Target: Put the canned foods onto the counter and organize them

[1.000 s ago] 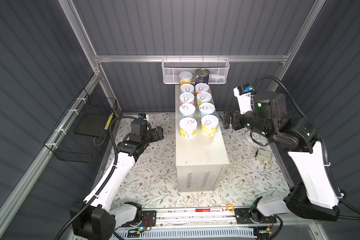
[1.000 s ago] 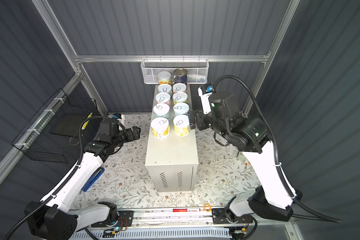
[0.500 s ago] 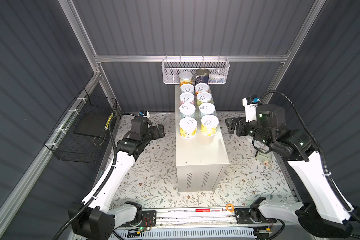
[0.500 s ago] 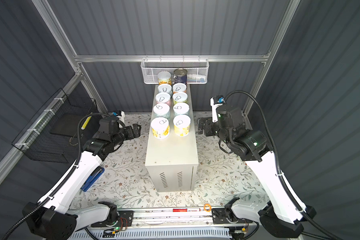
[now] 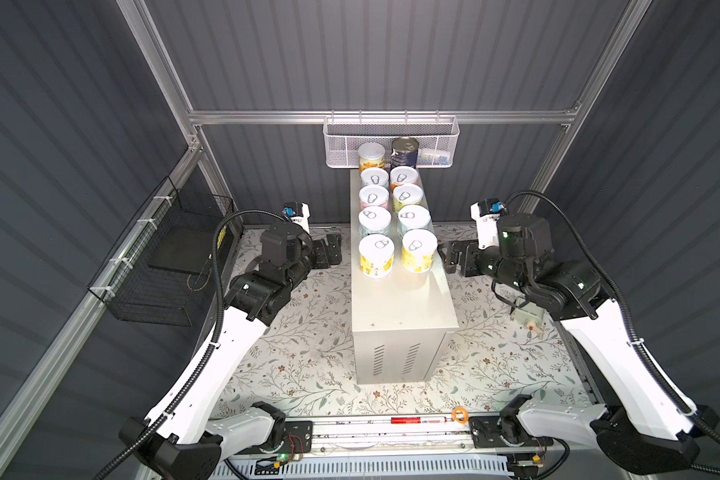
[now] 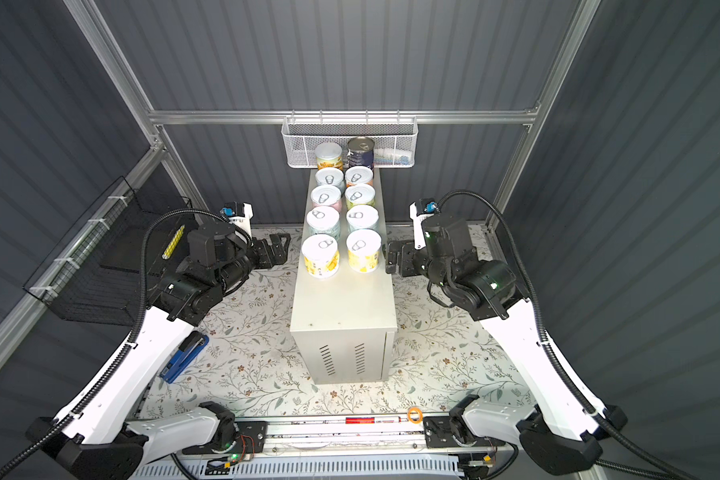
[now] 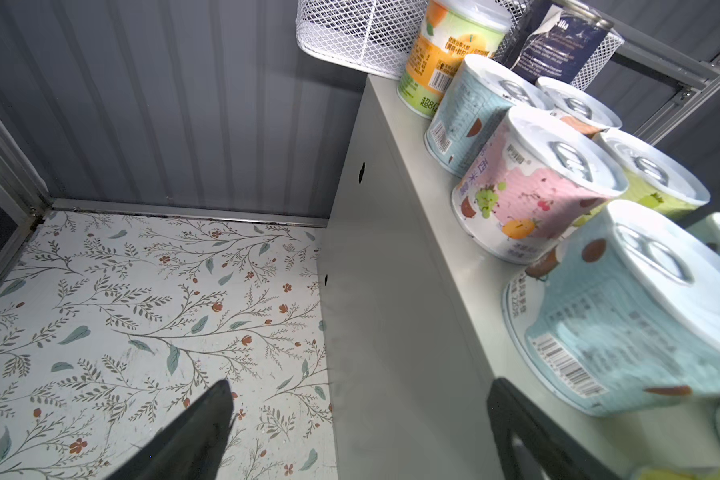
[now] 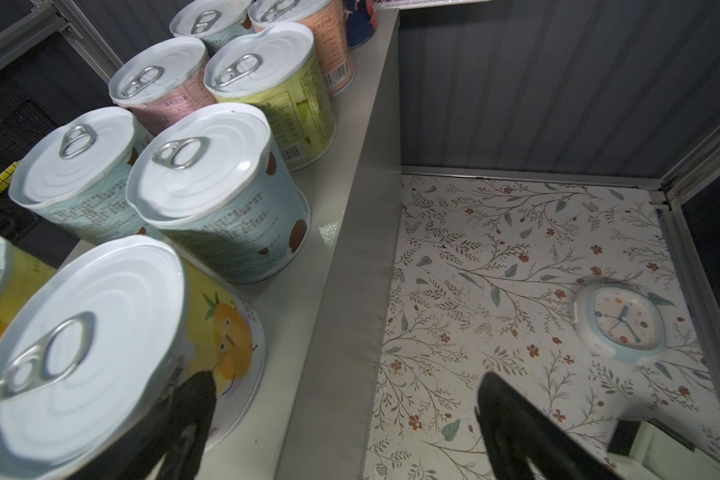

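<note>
All ten cans (image 5: 374, 220) are on the counter (image 5: 400, 303), upright and lids up, in two columns of five along its length. They fill the far stretch of the top, up to the end under the white mesh basket (image 5: 341, 145). The near end, above the vent slots, is bare.

Far pair: orange-label can (image 5: 371, 156) on the left, taller navy can (image 5: 404, 153) on the right. Near pair: two yellow cans (image 5: 376, 255) side by side with a small gap. Neighbours within a column are touching or nearly so; can't tell which.

left gripper (image 5: 332, 250): jaws wide, nothing between them. It hangs off the counter's left long edge, level with the near yellow pair, with a clear gap to the box. The left wrist view shows both fingers (image 7: 200, 432) spread, with the counter's side wall between them in frame.

right gripper (image 5: 447, 255): jaws wide, empty. It sits just beside the right long edge, by the right yellow can (image 5: 419, 251). In the right wrist view one finger (image 8: 192, 407) overlaps that can; can't tell whether they touch.

On the floral tabletop (image 5: 308, 353), a clock (image 8: 618, 328) lies right of the counter near the right edge. A blue stapler (image 6: 184, 357) lies near the left edge, beside the left arm. A black wire basket (image 5: 163, 270) hangs on the left wall.
</note>
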Robot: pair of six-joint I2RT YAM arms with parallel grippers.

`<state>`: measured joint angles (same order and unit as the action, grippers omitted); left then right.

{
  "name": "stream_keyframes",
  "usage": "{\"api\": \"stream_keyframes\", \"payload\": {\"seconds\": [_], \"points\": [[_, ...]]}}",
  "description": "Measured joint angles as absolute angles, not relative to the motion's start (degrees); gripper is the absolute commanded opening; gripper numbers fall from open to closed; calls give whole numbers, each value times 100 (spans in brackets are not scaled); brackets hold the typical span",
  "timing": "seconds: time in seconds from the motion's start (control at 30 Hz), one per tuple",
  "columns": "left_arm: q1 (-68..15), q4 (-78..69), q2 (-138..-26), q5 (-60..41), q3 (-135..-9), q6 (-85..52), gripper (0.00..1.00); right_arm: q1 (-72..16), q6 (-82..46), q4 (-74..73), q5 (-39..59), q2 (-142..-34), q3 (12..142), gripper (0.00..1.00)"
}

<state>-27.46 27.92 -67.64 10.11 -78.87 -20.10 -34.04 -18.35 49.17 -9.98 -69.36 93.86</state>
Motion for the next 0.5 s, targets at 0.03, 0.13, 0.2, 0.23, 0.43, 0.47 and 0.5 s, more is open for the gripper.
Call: {"api": "stream_keyframes", "payload": {"seconds": [0.03, 0.13, 0.2, 0.23, 0.43, 0.47, 0.5], "points": [[-2746, 2821, -6764, 1011, -7887, -2010, 96, -3404, -1846, 4912, -963, -6936, 9373, 99], [-2783, 2899, -6764, 1009, -7887, -2010, 96, -3404, -1881, 4871, -888, -6936, 9327, 99], [-2829, 2965, -6759, 1009, -7887, -2012, 95, -3404, -1896, 4853, -871, -6936, 9312, 99], [-2856, 3004, -6748, 1009, -7887, -2012, 95, -3404, -1903, 4838, -873, -6932, 9301, 99], [-3380, 3562, -6587, 1076, -8130, -2016, 93, -3404, -1907, 4840, -919, -6890, 9295, 99], [-3516, 3647, -6543, 1098, -8219, -2016, 93, -3404, -1907, 4838, -928, -6869, 9295, 99], [-3640, 3730, -6495, 1120, -8305, -2016, 93, -3404, -1907, 4838, -941, -6845, 9295, 99]]}}
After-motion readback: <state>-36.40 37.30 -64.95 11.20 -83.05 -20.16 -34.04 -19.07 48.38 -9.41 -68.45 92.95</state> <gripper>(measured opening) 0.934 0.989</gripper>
